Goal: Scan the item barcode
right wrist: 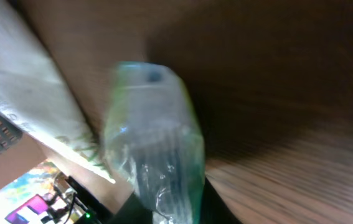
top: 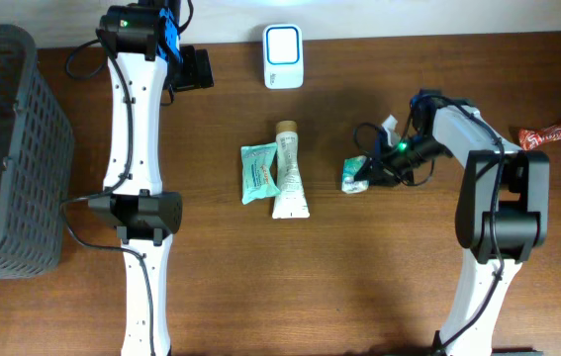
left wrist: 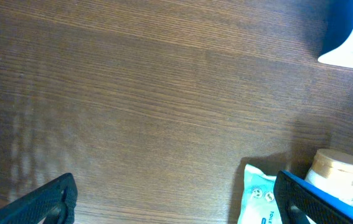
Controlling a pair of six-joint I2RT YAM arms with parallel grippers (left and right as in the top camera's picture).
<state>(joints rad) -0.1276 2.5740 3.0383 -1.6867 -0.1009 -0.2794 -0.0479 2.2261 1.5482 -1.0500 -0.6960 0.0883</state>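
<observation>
Though the right pincer [top: 372, 170] meets the small green packet [top: 355, 175] on the counter's [top: 359, 287] right half, its blurred wrist view cannot show whether the jaws grip it (the left pincer [left wrist: 176, 204] gapes, empty); overhead shows the scanner [top: 283, 56] well apart, toward the far edge.

Table [top: 359, 287] of matt grained wood, packet [top: 355, 175] of glossy crinkled plastic, basket [top: 3, 148] of matt plastic.
</observation>
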